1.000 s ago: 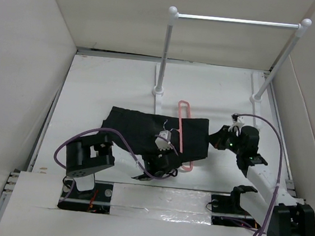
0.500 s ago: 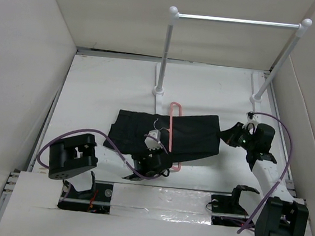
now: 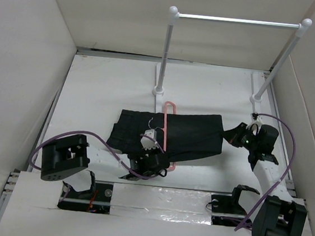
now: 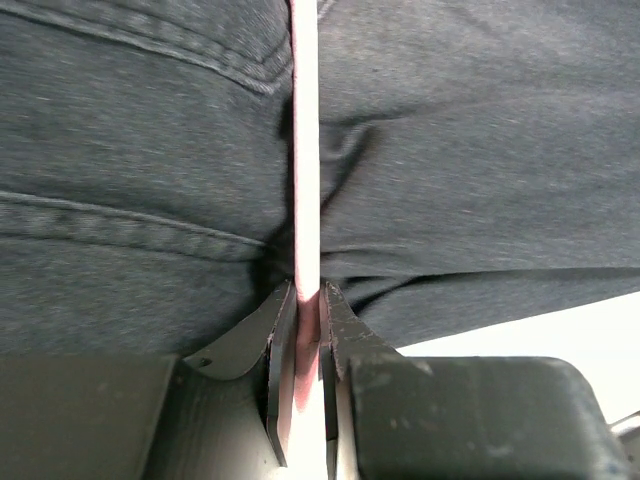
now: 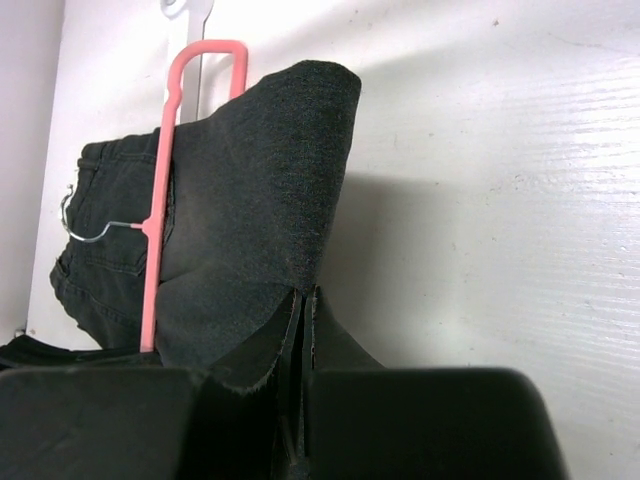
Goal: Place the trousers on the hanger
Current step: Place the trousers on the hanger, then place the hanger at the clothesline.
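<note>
**While both hands hold, draw the cloth through evenly**

Since the left hand point(image 4: 307, 300) has its fingers pinched tight on a bar of the thin pink round-ended hanger point(image 4: 305, 150), that side should act as the anchor. The right hand point(image 5: 303, 300) is clamped shut on the leg end of the black soft-fabric trousers point(image 5: 260, 200), so it looks to be the one that sets how far the legs sit across the bar.

The trousers' leg end is held up off the white counter point(image 3: 104, 84) by the right hand; the rest lies low. The pink bar crosses them straight out from the left hand's fingertips. The waist end and the small metal hook point(image 5: 85, 232) lie beyond the bar, on the side far from the right hand. Whether a second bar runs under the cloth cannot be told.

To do it well, I judge that the pull should be level and square to the bar. The cloth is soft and will bunch or skew if dragged at an angle. The left hand's pinch is narrow, so the hanger could twist in it.

Beyond both hands stands the tall white rail point(image 3: 235, 20) on two posts, one post just past the hanger's far loop. Any lift must go clear of it. Purple cables point(image 3: 104, 140) trail beside each arm and could snag.
</note>
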You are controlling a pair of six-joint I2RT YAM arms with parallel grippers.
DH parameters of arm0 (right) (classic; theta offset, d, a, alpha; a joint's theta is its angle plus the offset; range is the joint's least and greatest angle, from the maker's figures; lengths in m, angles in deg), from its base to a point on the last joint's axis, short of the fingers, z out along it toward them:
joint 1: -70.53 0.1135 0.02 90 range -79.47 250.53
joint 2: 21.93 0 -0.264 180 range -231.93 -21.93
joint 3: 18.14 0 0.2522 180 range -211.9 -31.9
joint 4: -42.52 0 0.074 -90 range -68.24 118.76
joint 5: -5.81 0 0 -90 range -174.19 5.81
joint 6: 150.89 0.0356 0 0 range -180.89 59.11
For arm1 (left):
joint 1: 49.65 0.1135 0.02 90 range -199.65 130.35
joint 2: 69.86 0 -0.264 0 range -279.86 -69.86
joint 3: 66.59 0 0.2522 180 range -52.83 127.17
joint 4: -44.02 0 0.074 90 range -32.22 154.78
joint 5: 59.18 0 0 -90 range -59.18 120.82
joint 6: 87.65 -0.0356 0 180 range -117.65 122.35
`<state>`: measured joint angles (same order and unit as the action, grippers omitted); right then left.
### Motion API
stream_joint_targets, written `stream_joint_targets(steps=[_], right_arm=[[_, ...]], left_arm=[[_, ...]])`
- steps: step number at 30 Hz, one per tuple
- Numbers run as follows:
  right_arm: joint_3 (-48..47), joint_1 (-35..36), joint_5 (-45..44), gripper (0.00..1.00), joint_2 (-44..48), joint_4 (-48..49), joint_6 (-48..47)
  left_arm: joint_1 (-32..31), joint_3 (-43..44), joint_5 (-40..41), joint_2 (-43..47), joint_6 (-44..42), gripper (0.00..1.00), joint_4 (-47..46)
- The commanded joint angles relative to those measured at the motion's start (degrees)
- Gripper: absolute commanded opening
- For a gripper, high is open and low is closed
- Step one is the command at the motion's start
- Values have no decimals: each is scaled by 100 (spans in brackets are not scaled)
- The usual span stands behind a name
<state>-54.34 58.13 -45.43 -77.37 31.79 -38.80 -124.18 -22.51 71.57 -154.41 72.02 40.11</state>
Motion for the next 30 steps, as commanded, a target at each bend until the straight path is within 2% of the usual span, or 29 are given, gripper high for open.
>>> stream_joint_targets(steps=[1, 4, 9, 13, 15, 16, 17, 19, 20, 21, 23, 25, 26, 27, 28, 29, 30], right_arm=[[-16, -236, -519, 0, 60, 769, 6], [46, 140, -755, 0, -36, 954, 85], [108, 142, -870, 0, -160, 1015, 76], [169, 194, -914, 0, -143, 1121, 138], [161, 194, -880, 13, -116, 1095, 68], [135, 194, -853, 22, -73, 1043, 16], [99, 194, -827, 43, -29, 981, -29], [-32, 256, -879, 61, 287, 674, -134], [-85, 334, -923, 76, 445, 577, -152], [-129, 396, -975, 81, 612, 402, -178], [-295, 668, -1142, 82, 1060, 112, -196], [-393, 1131, -1108, 77, 1254, 75, -135], [-437, 1370, -1099, 44, 1333, 127, -74], [-437, 1651, -1116, 17, 1334, 180, 119], [-420, 1958, -1204, 0, 1308, 276, 242], [-393, 2648, -1274, 0, 1238, 364, 339], [-297, 3030, -1388, 0, 1194, 678, 645]], left_arm=[[131, -220, 653, 114, -366, 0, 1407], [131, -133, 600, 281, -656, 0, 1196], [131, 131, 829, 334, -700, 0, 1556], [17, 149, 803, 510, -779, 0, 1398], [-132, 228, 899, 597, -902, 0, 1354], [-202, 237, 934, 633, -998, 0, 1189], [-325, 263, 1022, 677, -1191, 0, 1117], [-396, 333, 1066, 782, -1280, 0, 1117], [-475, 377, 1136, 826, -1324, 0, 1117], [-476, 386, 1154, 940, -1403, 0, 1117], [-537, 378, 1180, 1072, -1438, 0, 1073], [-537, 351, 1154, 1300, -1517, 0, 960], [-589, 316, 1163, 1388, -1579, 0, 889], [-590, 299, 1198, 1537, -1631, 0, 827], [-642, 281, 1224, 1599, -1710, 0, 740], [-643, 272, 1233, 1661, -1728, 0, 730], [-643, 281, 1233, 1757, -1737, 0, 721]])
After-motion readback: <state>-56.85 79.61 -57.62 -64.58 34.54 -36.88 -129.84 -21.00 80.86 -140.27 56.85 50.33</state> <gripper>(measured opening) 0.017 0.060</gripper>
